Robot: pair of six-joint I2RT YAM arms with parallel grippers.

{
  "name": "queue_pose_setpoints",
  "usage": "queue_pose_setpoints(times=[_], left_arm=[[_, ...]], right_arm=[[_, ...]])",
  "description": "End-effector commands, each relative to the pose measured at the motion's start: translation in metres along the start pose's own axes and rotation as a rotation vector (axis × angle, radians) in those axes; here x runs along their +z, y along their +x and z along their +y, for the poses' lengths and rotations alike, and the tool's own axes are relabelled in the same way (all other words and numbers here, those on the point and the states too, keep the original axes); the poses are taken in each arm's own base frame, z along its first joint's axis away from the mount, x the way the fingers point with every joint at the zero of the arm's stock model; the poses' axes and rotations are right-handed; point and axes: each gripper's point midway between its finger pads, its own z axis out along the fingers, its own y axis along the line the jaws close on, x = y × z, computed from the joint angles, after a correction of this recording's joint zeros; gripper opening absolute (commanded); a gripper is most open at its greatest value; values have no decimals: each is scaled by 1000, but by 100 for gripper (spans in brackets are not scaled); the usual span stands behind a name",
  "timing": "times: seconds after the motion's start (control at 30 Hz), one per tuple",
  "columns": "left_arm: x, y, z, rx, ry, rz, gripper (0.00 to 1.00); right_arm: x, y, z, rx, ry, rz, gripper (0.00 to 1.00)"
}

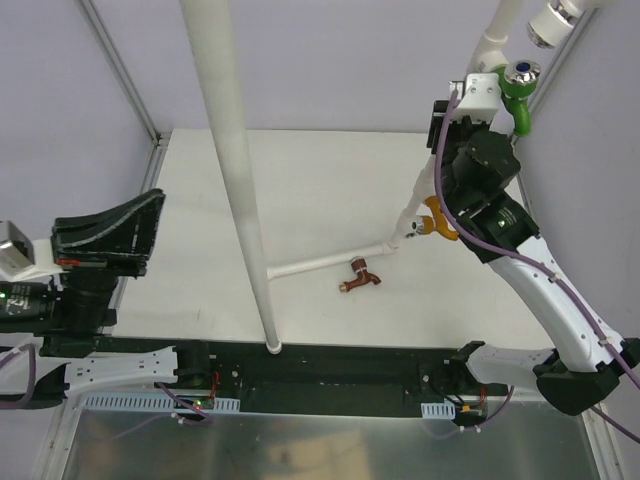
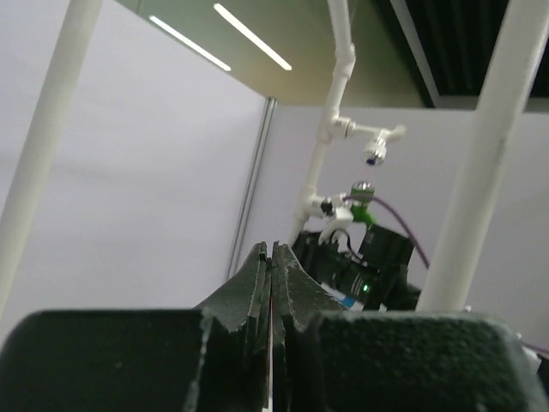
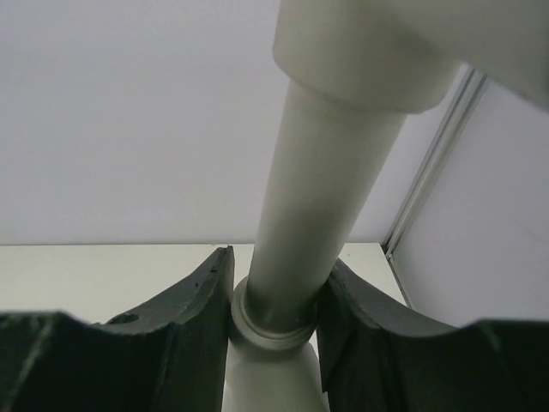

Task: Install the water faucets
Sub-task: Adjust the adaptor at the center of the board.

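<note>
The right hand point(image 3: 274, 270) grasps the white PVC pipe frame point(image 3: 319, 193). Its two dark fingers point(image 3: 193, 296) press on either side of a pipe, just where the pipe enters a wider collar. From above, this hand sits at the far right of the table point(image 1: 320, 180), high on the frame's rising branch.

The green faucet point(image 1: 517, 102) is fitted to the frame just to the right of that hand, with its silver end turned up toward the overhead camera. The orange faucet point(image 1: 439, 222) is nearer, on the lower elbow of the same branch. It lies close against the right arm point(image 1: 520, 255), which crosses over that part of the frame and hides some of it. The brown faucet point(image 1: 360, 277) lies loose on the table, just on the near side of the low horizontal pipe run and apart from both hands.

A silver-ended fitting point(image 2: 375, 154) hangs from a tee higher on the frame; its body is white.

The left hand point(image 1: 152, 200) is clenched with nothing between its fingers and held off the table's left edge. A tall upright pipe point(image 1: 238, 180) stands between this hand and the faucets, and the left wrist view shows two pale pipes crossing its line of sight.
</note>
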Motion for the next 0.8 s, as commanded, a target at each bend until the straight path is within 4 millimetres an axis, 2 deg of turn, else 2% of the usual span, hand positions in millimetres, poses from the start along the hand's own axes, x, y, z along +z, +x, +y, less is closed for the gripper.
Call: queue_pose_setpoints(times=[0.0, 0.07, 0.13, 0.27, 0.33, 0.57, 0.77], left_arm=[[-12, 49, -1, -26, -13, 116, 0], [-16, 57, 1, -21, -19, 140, 0], [-20, 58, 4, -20, -27, 144, 5], [-29, 55, 12, -17, -54, 145, 20], [-33, 55, 16, -15, -68, 152, 25], [-42, 66, 22, -11, -93, 197, 32], [-46, 74, 24, -15, -102, 223, 34]], right_arm=[[-12, -4, 11, 178, -74, -46, 30], [-15, 2, 16, 185, -101, -36, 44], [-17, 5, 20, 196, -131, -32, 50], [-22, 3, 29, 216, -197, -33, 57], [-23, 2, 31, 211, -209, -19, 60], [-28, -4, 33, 236, -240, 3, 65], [-24, -1, 40, 109, -181, 56, 65]])
